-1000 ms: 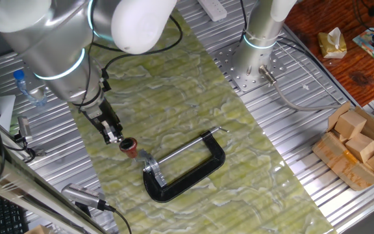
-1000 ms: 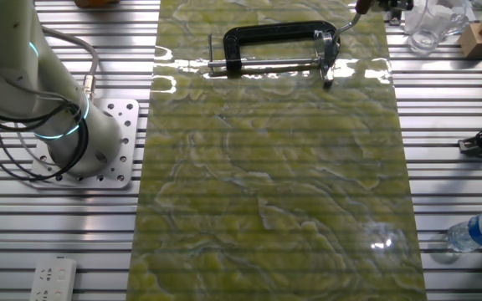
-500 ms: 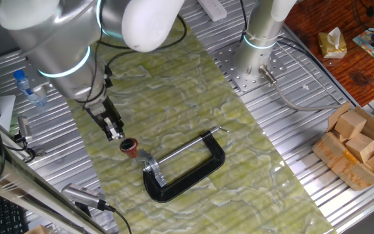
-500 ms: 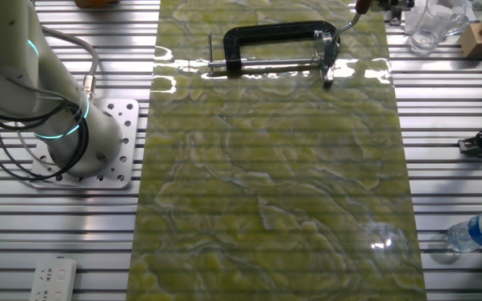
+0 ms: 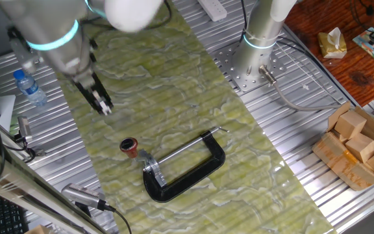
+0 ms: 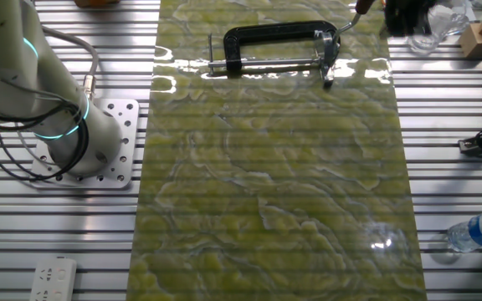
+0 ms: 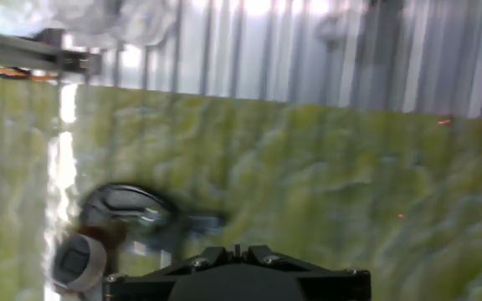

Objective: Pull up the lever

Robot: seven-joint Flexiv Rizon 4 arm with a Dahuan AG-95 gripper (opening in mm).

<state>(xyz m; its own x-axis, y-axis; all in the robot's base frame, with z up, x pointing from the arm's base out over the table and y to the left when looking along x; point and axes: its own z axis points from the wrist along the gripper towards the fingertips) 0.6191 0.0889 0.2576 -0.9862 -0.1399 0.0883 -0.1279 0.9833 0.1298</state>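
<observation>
The black C-clamp (image 5: 186, 174) lies on the green mat (image 5: 174, 97). The lever is a thin silver rod ending in a red-brown knob (image 5: 128, 146); it rises from the clamp's silver bracket (image 5: 152, 168) toward the left. My gripper (image 5: 104, 108) hangs above the mat, up and left of the knob and well apart from it, with the fingers together and nothing between them. In the other fixed view the clamp (image 6: 270, 35) and knob (image 6: 361, 8) sit at the top, with my gripper (image 6: 404, 15) a dark blur to their right. The blurred hand view shows the knob (image 7: 79, 260) at lower left of my fingertips (image 7: 203, 255).
A water bottle (image 5: 28, 87) lies left of the mat. A second arm's base (image 5: 260, 40) stands at the back. A box of wooden blocks (image 5: 358, 146) sits at right. Glass cups (image 6: 432, 27) stand by the clamp; tools and cables lie along the left edge (image 5: 83, 195).
My gripper has pulled away from the knob, moving a short way to the side, with nothing in it. The lever and clamp have not moved.
</observation>
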